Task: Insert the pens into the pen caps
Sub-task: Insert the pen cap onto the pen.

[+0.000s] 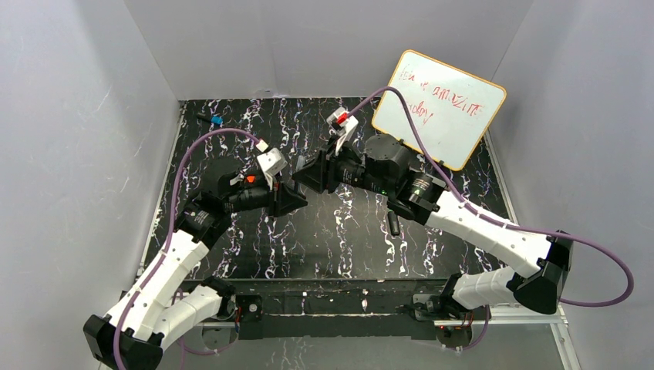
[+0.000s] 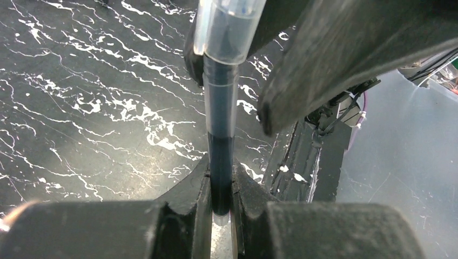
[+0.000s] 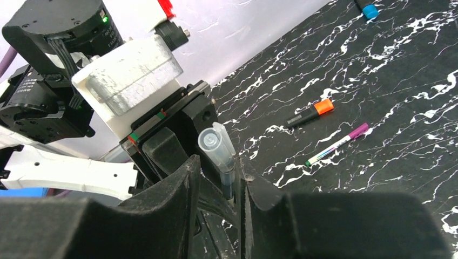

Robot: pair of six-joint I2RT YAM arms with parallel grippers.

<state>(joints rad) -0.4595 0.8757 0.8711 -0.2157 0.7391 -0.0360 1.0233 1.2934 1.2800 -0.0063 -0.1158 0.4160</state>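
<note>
The left pincer (image 2: 221,181) is clamped on the lower barrel of a slim pen (image 2: 220,135), a clear tube with a dark ink core. The pen runs straight out from its fingertips into the right pincer (image 3: 220,168). A clear cap (image 3: 211,143) sits over the pen's far end, between the right pincer's fingers. Those jaws look narrowly parted, standing just off the cap on either side, though the angle is steep and a light touch on one side cannot be ruled out. Pen and cap are held above the worktop (image 2: 81,108), not resting on it.

The pen should be light and stiff. Its smooth plastic is likely slippery, and so thin a barrel may twist or slide in the grip if pushed off-axis. It is best held mid-barrel, close to the joint, with the cap taken across its sides.

Beyond the right pincer and to its right, an orange-capped marker (image 3: 310,113) and a purple-capped slim pen (image 3: 337,144) lie near each other on the worktop. A blue cap (image 3: 369,9) lies farther out.
</note>
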